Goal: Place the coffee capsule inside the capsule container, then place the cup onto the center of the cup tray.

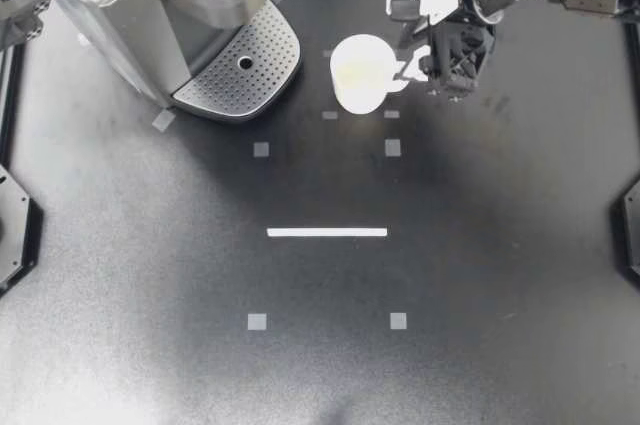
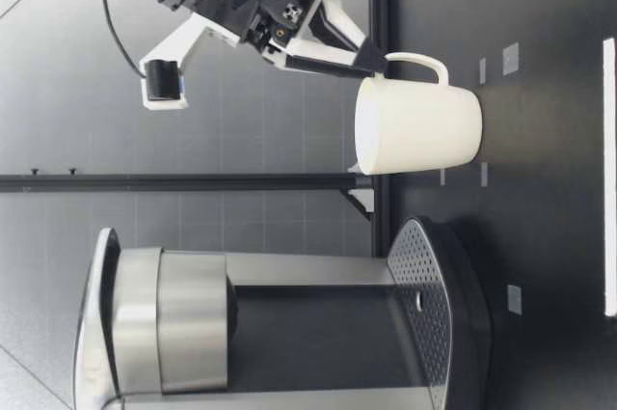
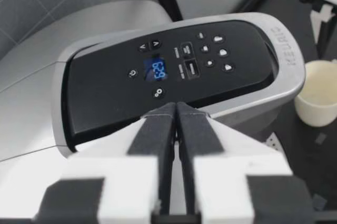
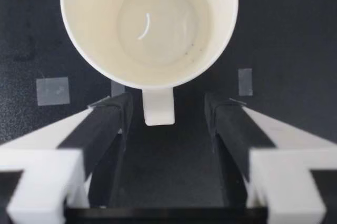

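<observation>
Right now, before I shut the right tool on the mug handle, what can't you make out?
Coffee capsule: in no view. The closed lid of the coffee machine hides the capsule container, so loaded or not is unknown.
Mug handle: top view, partly under my right tool.
Drip tray: top view, rear part hidden under the coffee machine.
My left tool: outside the top and low views.

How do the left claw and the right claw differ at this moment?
The left claw is shut on nothing. The right claw is open, and the handle of the cup lies between its fingers, apparently untouched. The left claw hangs beside the coffee machine. The right claw is down beside the cup, at handle height. Both are white and black, and neither grips anything.
</observation>
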Motion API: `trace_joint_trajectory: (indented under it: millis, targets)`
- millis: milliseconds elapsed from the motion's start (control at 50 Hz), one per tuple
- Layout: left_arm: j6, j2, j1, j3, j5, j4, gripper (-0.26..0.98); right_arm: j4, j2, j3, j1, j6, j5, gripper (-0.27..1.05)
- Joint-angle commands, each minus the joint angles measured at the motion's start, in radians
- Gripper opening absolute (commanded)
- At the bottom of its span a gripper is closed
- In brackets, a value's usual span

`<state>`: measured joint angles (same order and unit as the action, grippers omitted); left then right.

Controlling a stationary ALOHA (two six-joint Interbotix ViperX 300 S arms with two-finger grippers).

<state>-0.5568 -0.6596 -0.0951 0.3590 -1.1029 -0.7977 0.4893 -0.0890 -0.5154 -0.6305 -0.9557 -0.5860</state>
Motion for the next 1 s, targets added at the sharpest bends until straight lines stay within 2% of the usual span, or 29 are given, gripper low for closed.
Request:
trace_joint_trajectory:
  millis: [0, 700, 820, 980]
  targets:
    - [-0.002, -0.006, 0.002, -0.011, 0.006, -0.006, 0.11, 0.003, 0.008, 0.021, -0.006, -0.002, 0.000, 0.56]
    - [-0.006, -0.006, 0.002, -0.005, 0.021, -0.011, 0.11, 0.006, -0.026, 0.029, 0.018, -0.003, 0.005, 0.53]
    - [-0.008, -0.006, 0.002, -0.005, 0.023, -0.011, 0.11, 0.006, -0.028, 0.034, 0.018, -0.003, 0.008, 0.44]
    - [-0.008, -0.006, 0.002, -0.005, 0.029, -0.011, 0.11, 0.005, -0.026, 0.035, 0.018, -0.003, -0.002, 0.24]
